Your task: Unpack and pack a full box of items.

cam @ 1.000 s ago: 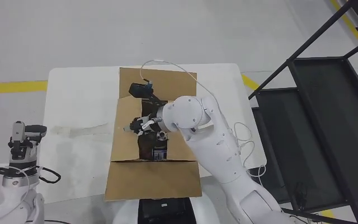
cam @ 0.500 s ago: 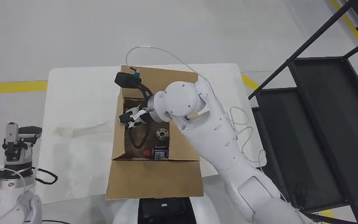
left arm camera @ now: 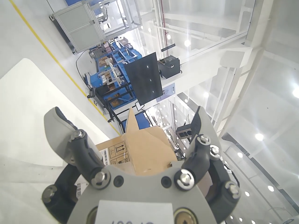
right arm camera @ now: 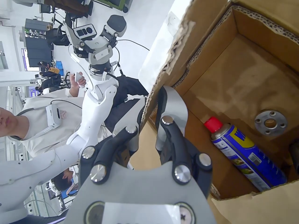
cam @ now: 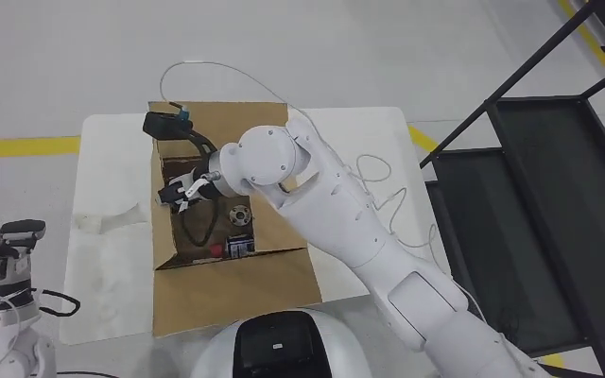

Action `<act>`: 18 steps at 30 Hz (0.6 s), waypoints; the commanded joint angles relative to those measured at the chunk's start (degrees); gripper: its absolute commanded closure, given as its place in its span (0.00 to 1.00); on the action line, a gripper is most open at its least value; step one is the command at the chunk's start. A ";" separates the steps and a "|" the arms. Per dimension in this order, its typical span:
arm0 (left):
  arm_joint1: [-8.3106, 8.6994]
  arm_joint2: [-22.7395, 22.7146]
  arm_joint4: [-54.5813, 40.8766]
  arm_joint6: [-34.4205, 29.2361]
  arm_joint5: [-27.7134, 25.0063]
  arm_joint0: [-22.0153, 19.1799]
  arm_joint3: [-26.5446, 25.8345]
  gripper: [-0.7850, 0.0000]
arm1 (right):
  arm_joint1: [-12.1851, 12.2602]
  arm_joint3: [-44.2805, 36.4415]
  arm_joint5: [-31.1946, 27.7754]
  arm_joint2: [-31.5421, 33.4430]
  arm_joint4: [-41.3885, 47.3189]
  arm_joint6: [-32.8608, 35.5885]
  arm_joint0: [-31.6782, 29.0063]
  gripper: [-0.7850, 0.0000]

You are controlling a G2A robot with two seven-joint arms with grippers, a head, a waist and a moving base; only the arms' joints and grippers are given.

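Cardboard box (cam: 236, 293) sits open, toward nine o'clock of the surface's (cam: 113, 151) middle. Inside, a spray can (right arm camera: 245, 150) lies along its six o'clock wall, with a metal flange (right arm camera: 270, 122) just beside it toward twelve. My right arm comes in from five o'clock, bent across the box, and my right fingers (right arm camera: 174, 108) pinch its nine o'clock wall, one inside, one outside. My left fingers (left arm camera: 58, 127), spread wide around nothing, point upward off the surface's eight o'clock edge.

A white desk (cam: 364, 142) carries an open cardboard box (cam: 236, 288) on its left half. A crumpled clear plastic piece (cam: 102, 223) lies just beside the box.
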 commanded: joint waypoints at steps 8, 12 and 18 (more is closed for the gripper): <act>-0.18 -0.71 -0.04 -0.50 -0.05 0.43 0.66 0.00 | -0.10 5.04 2.82 -2.04 -2.79 -3.44 1.00 0.00; -0.34 0.62 0.91 -0.66 0.24 0.03 -0.07 0.00 | 1.61 -0.31 6.96 0.55 -6.36 0.73 -2.16 0.00; -0.58 2.56 2.50 -0.42 0.81 -0.59 -1.04 0.00 | 4.35 -12.84 11.36 6.78 -8.23 6.00 -10.65 0.00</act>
